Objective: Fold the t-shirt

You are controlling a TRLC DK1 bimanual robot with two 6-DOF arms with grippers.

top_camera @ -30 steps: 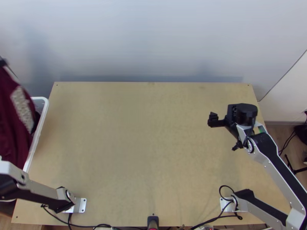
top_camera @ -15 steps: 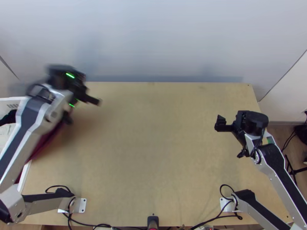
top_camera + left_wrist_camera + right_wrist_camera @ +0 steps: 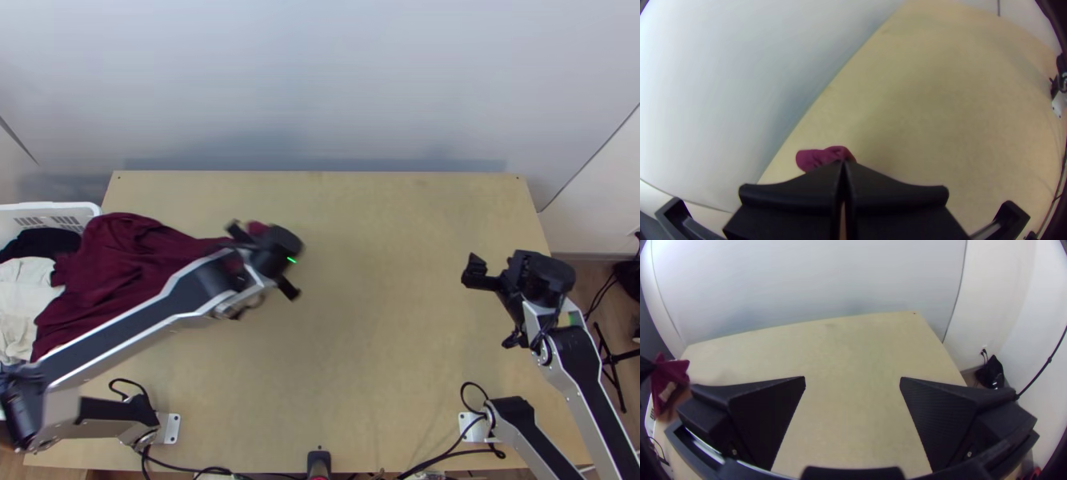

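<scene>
The dark red t-shirt (image 3: 120,264) stretches in loose, bunched folds from the basket's side over the table's left part to my left gripper (image 3: 272,244). In the left wrist view, my left gripper (image 3: 843,163) is shut on a bit of the t-shirt (image 3: 820,158), which pokes out beyond the fingertips; which part it is I cannot tell. The left arm covers some of the cloth. Over the table's right part, my right gripper (image 3: 476,274) is away from the cloth. The right wrist view has my right gripper (image 3: 852,382) open, fingers wide apart, and the t-shirt (image 3: 673,373) far off.
A white basket (image 3: 84,210) stands at the table's left edge, with white cloth (image 3: 24,300) and black cloth (image 3: 40,242) in it. Bare wood of the table (image 3: 376,320) lies between the two grippers. A pale wall (image 3: 320,88) rises behind the far edge.
My left gripper has swung from the far left corner toward the table's middle, drawing the t-shirt out across the wood. My right gripper has shifted slightly right and nearer the table's front.
</scene>
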